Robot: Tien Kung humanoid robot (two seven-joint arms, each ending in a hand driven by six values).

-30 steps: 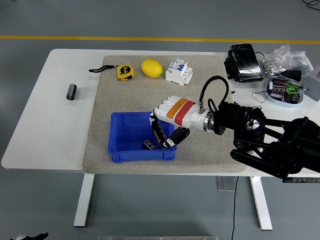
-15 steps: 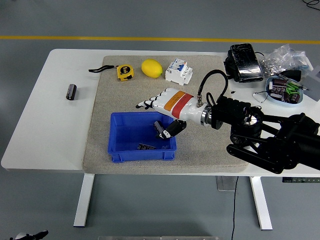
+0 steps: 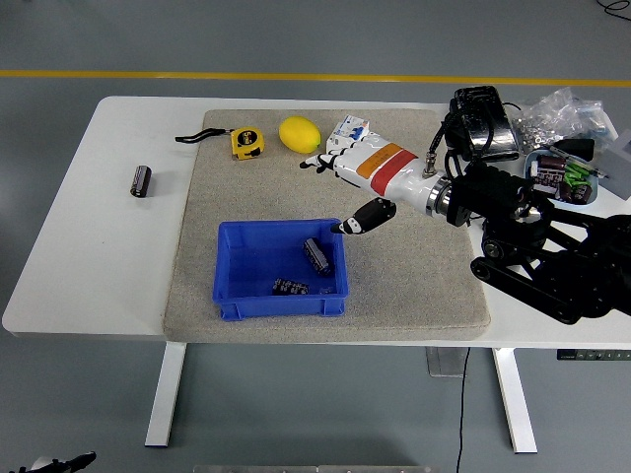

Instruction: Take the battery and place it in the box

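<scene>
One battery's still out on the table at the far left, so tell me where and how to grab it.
Grip the battery across its round middle, coming straight down from above. It lies on its side on the bare white table, ends pointing toward and away from the robot, so fingers should close from left and right. Nothing crowds it.

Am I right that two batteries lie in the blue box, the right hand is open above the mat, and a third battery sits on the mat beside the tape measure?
Not quite. The head view shows the third battery on the bare white table, left of the mat and apart from the tape measure. The rest holds.
</scene>
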